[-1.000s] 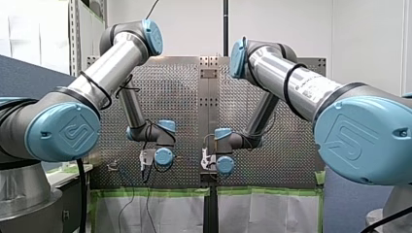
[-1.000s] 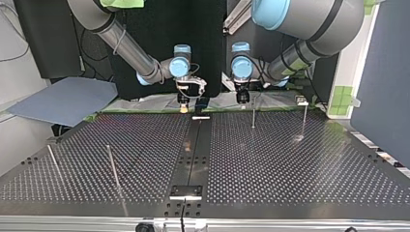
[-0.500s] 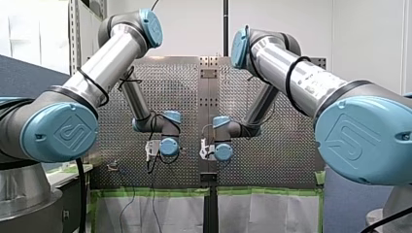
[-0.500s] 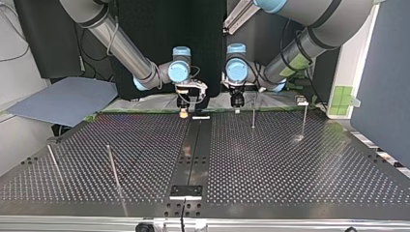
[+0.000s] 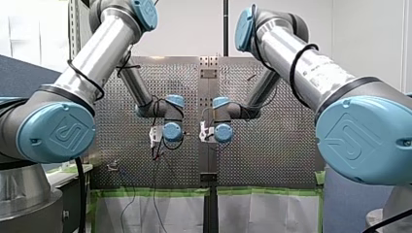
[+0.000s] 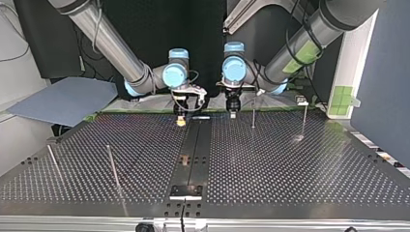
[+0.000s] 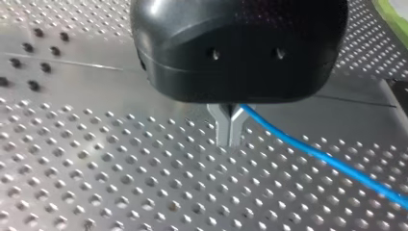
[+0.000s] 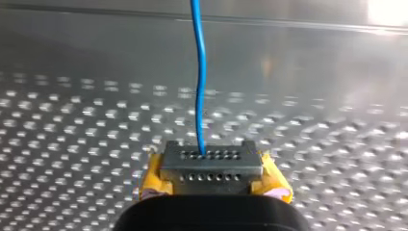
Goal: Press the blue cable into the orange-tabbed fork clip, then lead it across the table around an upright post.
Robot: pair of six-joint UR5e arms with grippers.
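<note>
Now my left jaws pinch the blue cable and my right jaws hold the black block it runs into.

Silver tubes are showing on my left arm (image 5: 99, 51) and my right arm (image 5: 303, 68), with light-blue joint caps (image 5: 57, 133) (logo embossed) and black cables (image 5: 86, 80) wrapping them; the left gripper (image 7: 230, 143) is showing a black housing (image 7: 240, 43), two screw holes and metal fingers (image 7: 223, 130); the right gripper (image 8: 211, 166) is showing yellow pads (image 8: 153, 177) and a perforated metal plate (image 8: 211, 168).
</note>
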